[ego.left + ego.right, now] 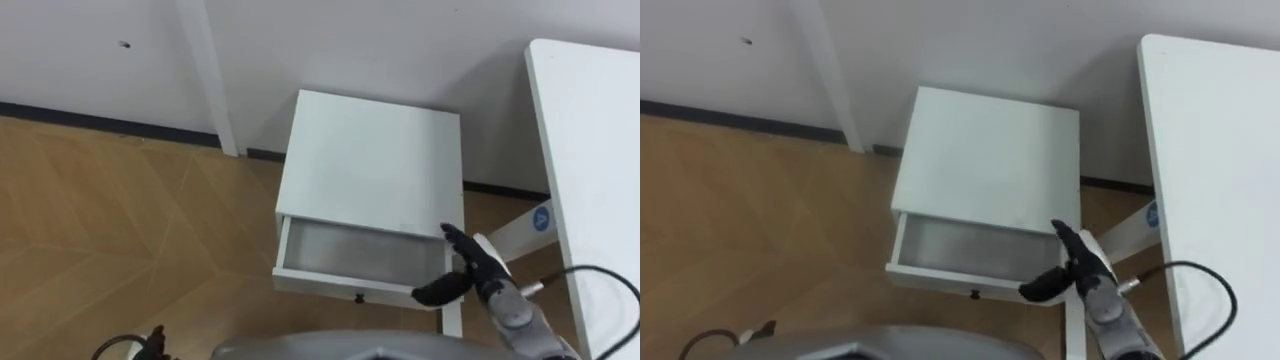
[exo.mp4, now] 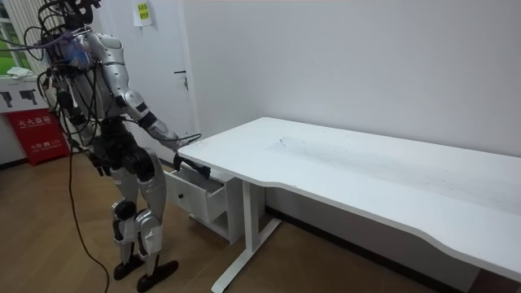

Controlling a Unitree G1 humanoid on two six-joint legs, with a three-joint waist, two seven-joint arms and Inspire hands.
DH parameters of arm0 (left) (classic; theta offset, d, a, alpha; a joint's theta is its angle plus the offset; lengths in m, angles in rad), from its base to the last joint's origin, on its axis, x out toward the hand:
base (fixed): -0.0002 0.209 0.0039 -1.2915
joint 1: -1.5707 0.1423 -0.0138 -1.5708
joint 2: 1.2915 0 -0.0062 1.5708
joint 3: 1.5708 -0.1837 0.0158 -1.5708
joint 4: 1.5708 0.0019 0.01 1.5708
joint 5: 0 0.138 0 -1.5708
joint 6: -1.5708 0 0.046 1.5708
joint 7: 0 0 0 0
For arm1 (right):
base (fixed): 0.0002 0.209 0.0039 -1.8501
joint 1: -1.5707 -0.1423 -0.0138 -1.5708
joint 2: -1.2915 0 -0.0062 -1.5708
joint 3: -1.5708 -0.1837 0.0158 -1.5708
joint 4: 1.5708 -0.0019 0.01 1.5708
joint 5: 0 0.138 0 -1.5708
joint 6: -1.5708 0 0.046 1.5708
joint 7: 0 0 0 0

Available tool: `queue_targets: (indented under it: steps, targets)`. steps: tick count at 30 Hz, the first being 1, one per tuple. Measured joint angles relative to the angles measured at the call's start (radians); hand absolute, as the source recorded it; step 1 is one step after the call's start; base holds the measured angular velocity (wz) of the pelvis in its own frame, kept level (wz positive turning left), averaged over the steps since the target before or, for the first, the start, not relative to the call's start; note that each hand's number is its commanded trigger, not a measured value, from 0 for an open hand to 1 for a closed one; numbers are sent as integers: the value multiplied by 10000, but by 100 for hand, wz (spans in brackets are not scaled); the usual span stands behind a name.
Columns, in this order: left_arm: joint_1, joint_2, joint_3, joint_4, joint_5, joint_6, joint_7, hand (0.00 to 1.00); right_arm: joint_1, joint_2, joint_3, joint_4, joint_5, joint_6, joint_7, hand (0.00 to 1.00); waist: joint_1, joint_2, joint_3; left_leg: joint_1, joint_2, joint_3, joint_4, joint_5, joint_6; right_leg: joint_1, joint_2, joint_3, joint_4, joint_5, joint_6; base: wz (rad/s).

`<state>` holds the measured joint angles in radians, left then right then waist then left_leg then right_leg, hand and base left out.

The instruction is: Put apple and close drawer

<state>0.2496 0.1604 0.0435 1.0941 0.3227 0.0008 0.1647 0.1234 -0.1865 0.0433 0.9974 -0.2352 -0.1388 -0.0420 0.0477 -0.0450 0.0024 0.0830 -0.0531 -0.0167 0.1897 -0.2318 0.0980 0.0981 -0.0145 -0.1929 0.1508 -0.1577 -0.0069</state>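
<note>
Left eye view: the robot's right hand (image 1: 468, 272) hovers at the right front corner of the shallow white drawer (image 1: 330, 285), dark fingers (image 1: 455, 240) spread, thumb lying along the drawer's front edge. It grips nothing. The drawer stands pulled partly out of the small square white cabinet (image 1: 370, 160), which sits against the wall beside the long white desk surface (image 1: 590, 150). Its grey inside is in plain sight, and where the apple is cannot be told. The left hand (image 1: 152, 343) hangs low over the wooden floor (image 1: 120, 220). In the room view the robot stands upright facing the cabinet, right arm reaching forward.
</note>
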Motion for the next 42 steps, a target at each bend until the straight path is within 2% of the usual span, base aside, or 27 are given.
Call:
queue_targets:
  steps: [3,5,6,7,8,9,10,11,12,13,14,16,19,21,25,30,31,32,33,34,35,36,37,38,40,41,42]
  targets:
    - [-109,-40,157,283,-4,39,7,0,34,-20,-303,832,764,89,-97,0,-284,145,30,-43,12,-6,208,-156,37,-26,-18,-60,255,-57,68,8]
    - [-66,-125,360,313,4,44,-22,0,192,-25,-574,1032,720,193,-176,0,-440,269,21,-140,15,106,604,-355,80,-300,-154,-140,1120,-349,140,16]
    - [-168,-192,442,362,7,47,-25,0,265,-54,-822,1226,614,317,-390,0,-472,375,7,-249,9,438,959,-557,126,-828,-367,-108,2342,-680,261,21]
    - [-274,-230,450,476,5,38,-72,0,295,-94,-1237,1513,360,487,-596,0,-537,429,-12,-422,-29,612,1318,-639,218,-1582,-651,-117,3937,-723,304,24]
    - [-353,-217,468,561,3,40,-100,0,312,-111,-1391,1652,292,551,-704,0,-602,500,-34,-460,-93,634,1422,-665,268,-1931,-819,-78,4683,-673,329,33]
    - [-445,-144,565,659,-12,84,-165,0,363,-171,-1527,1911,279,759,-857,0,-702,469,-8,-479,-261,805,1601,-723,399,-2719,-1142,143,6149,-355,395,30]
    - [-474,-79,558,672,-83,129,-194,0,437,-253,-1564,2139,381,946,-899,0,-773,642,-20,-500,-314,926,1773,-799,540,-3450,-1248,390,7363,326,431,20]
    - [-480,-69,567,705,-84,151,-204,0,481,-278,-1642,2207,377,1033,-902,0,-845,745,-67,-551,-308,918,1877,-830,593,-3793,-1250,519,7831,850,469,0]
    - [-455,-27,565,795,-156,204,-216,0,526,-277,-1748,2210,441,1172,-897,0,-944,981,-97,-663,-246,917,1998,-860,706,-4565,-1228,768,8757,2080,625,-13]
    - [-572,133,563,896,-163,286,-238,0,556,-183,-1849,2280,710,1216,-861,0,-1019,1051,-67,-932,-249,968,2279,-858,809,-5565,-1228,1035,10077,2671,548,-12]
    - [-677,216,542,979,-163,379,-241,0,558,-138,-1852,2408,778,1218,-857,0,-1064,1093,-42,-1081,-234,968,2459,-882,859,-6131,-1205,1122,11135,2457,529,-9]
    - [-918,318,371,1078,-307,687,-229,0,598,-124,-1830,2733,1022,1261,-774,0,-1188,1413,0,-1477,135,964,2872,-928,936,-8117,-1065,971,15073,1427,376,-9]
    - [-1146,363,321,1040,-376,1032,-225,0,618,-95,-1610,2914,1730,1143,-749,0,-1247,1601,67,-1754,573,960,3130,-930,937,-10124,-691,803,17719,703,361,-13]
    - [-1166,348,296,1038,-358,1214,-236,0,616,-121,-1409,2949,2025,1134,-787,0,-1279,1511,86,-1854,638,947,3307,-955,969,-10880,-720,704,18345,445,374,3]
    - [-1109,304,299,1039,-351,1463,-289,0,552,-181,-1220,2990,2777,1040,-877,0,-1269,1454,77,-2119,682,742,3962,-1151,1107,-11337,-722,440,18484,157,470,16]
    - [-865,302,319,1039,-277,1496,-288,0,447,-228,-906,2939,3326,1085,-887,0,-1268,1408,69,-2163,387,718,3925,-1180,1080,-10578,-964,522,17710,174,477,7]
    - [-779,299,317,1041,-274,1496,-289,0,450,-241,-731,2938,3403,1148,-859,0,-1324,1389,65,-2098,287,718,3800,-1175,770,-10061,-1203,529,17157,177,473,0]
    - [-737,284,330,1044,-273,1492,-291,0,435,-245,-670,2937,3461,1208,-851,0,-1324,1369,57,-2007,192,741,3661,-1139,424,-9791,-1293,543,16826,179,463,-10]
    - [-594,207,438,1042,-273,1457,-299,0,394,-261,-662,2905,3527,1356,-857,0,-1326,1290,56,-1707,12,845,3102,-933,-517,-9157,-1430,620,15967,213,398,-10]
    - [-502,267,494,1004,-294,1382,-285,0,327,-204,-673,2885,3500,1439,-851,0,-1305,953,55,-1816,33,872,3759,-1133,-907,-8599,-1835,854,15194,221,545,7]
    - [-624,362,448,897,-300,1328,-280,0,367,-173,-701,2895,3439,1468,-851,0,-1315,1001,108,-2195,451,771,4512,-1363,-97,-8417,-1938,941,14835,182,662,32]
    - [-820,542,392,663,-323,1097,-260,0,348,-98,-875,2916,3379,1629,-847,0,-1252,1105,187,-2733,560,750,5418,-2323,289,-8102,-2085,1453,14121,144,818,18]
    - [-724,554,455,725,-271,1031,-226,0,340,-71,-912,2924,3279,1758,-800,0,-1189,924,205,-2737,341,756,5610,-2488,259,-7333,-2212,1716,12897,148,865,10]
    - [-679,510,423,742,-290,1031,-226,0,359,-71,-976,2864,3254,1769,-752,0,-1246,921,212,-2610,316,751,5476,-2495,238,-6811,-2317,1611,12163,164,897,0]
    - [-589,436,297,749,-361,935,-176,0,529,-83,-1079,2846,3221,1794,-774,0,-1232,870,212,-2028,166,816,4408,-2129,-114,-5030,-2085,1461,9075,121,997,9]
    - [-586,439,313,747,-360,938,-149,0,543,-82,-1085,2856,3177,1825,-791,0,-1265,845,206,-1877,109,820,4046,-1972,-103,-4603,-2018,1410,8309,63,1083,4]
    - [-601,458,316,731,-371,948,-5,0,558,-65,-1083,2878,3128,1832,-794,0,-1268,723,186,-1576,-41,819,3390,-1666,-142,-3832,-1928,1327,6880,-58,1213,3]
